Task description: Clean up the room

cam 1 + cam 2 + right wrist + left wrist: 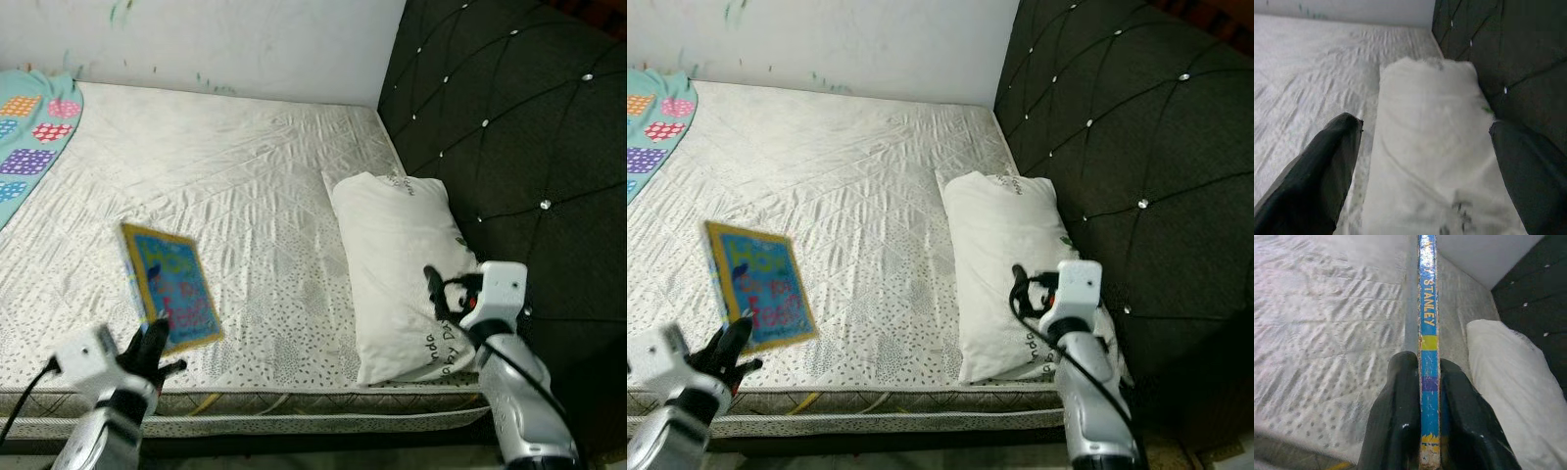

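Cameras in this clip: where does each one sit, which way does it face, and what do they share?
Left eye view: on the head, looking forward and down at the mattress; left gripper holds the book, right gripper over the pillow.
Right eye view: head stereo twin, same scene from slightly further right.
Left wrist view: along the left gripper's fingers, shut on the book's spine.
Right wrist view: between the right gripper's open fingers, facing the pillow and headboard.
Shared: all four views show the mattress and pillow.

The book [1428, 347] spine is showing "STANLEY" in yellow letters on blue, running along the edge right above where the jaws are pinching it. The pillow [397, 264] print and the cover lettering are too blurry to read.
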Motion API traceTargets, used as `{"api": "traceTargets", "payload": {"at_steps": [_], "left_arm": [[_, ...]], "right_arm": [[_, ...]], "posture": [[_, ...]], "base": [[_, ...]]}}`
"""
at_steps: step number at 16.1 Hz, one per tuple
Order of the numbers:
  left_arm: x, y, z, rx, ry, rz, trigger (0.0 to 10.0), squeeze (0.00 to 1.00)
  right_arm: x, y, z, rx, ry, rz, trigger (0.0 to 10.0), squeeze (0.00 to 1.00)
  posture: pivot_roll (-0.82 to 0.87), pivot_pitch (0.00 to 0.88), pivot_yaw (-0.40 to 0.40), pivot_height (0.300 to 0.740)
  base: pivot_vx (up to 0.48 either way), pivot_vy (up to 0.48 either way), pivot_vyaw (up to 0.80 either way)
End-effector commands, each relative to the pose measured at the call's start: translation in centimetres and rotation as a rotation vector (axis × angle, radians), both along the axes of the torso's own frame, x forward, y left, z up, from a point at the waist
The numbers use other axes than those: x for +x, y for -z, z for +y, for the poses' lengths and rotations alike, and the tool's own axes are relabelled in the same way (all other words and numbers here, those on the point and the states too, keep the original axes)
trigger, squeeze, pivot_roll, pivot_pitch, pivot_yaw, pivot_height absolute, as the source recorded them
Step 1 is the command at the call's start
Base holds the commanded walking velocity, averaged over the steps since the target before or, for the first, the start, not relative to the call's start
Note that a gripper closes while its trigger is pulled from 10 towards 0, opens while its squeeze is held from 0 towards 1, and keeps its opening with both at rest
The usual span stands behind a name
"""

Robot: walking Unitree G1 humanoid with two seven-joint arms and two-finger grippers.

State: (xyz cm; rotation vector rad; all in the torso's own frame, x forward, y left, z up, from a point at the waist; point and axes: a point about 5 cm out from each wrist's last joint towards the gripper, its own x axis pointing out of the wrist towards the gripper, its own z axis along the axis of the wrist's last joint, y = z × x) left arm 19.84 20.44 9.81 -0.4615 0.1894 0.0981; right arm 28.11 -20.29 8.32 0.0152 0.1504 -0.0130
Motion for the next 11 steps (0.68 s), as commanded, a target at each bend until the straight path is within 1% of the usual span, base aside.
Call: {"api": "traceTargets", "payload": {"at_steps": [1, 3, 6, 9, 11], "left_arm": [[0.3, -1.0, -0.1, 0.024, 0.006, -0.046, 10.0, 0.00], [0.4, -0.9, 0.2, 0.032, 0.001, -0.044, 10.0, 0.00], [0.5, -0.4, -0.2, 0.028, 0.006, -0.033, 10.0, 0.00], [0.7, -0.3, -0.3, 0.023, 0.006, -0.031, 10.0, 0.00], [0.6, -0.1, -0.4, 0.024, 0.006, -0.025, 10.0, 0.00]], "right_arm": [[-0.3, 0.2, -0.3, -0.004, 0.013, 0.016, 10.0, 0.00], [-0.6, 0.6, -0.8, -0.002, 0.049, 0.031, 10.0, 0.00], [-0.9, 0.4, -1.3, -0.023, 0.066, 0.026, 10.0, 0.00], [-0.7, 0.3, -1.5, -0.030, 0.072, 0.026, 10.0, 0.00], [-0.9, 0.3, -1.6, -0.030, 0.073, 0.024, 10.0, 0.00]], "posture": [[0.06, 0.018, -0.071, 0.740], [0.05, 0.024, -0.065, 0.740], [0.04, 0.017, -0.063, 0.740], [0.04, 0.018, -0.064, 0.740], [0.04, 0.021, -0.064, 0.740]], "base": [[0.000, 0.000, 0.00], [0.000, 0.000, 0.00], [0.000, 0.000, 0.00], [0.000, 0.000, -0.80], [0.000, 0.000, -0.70]]}}
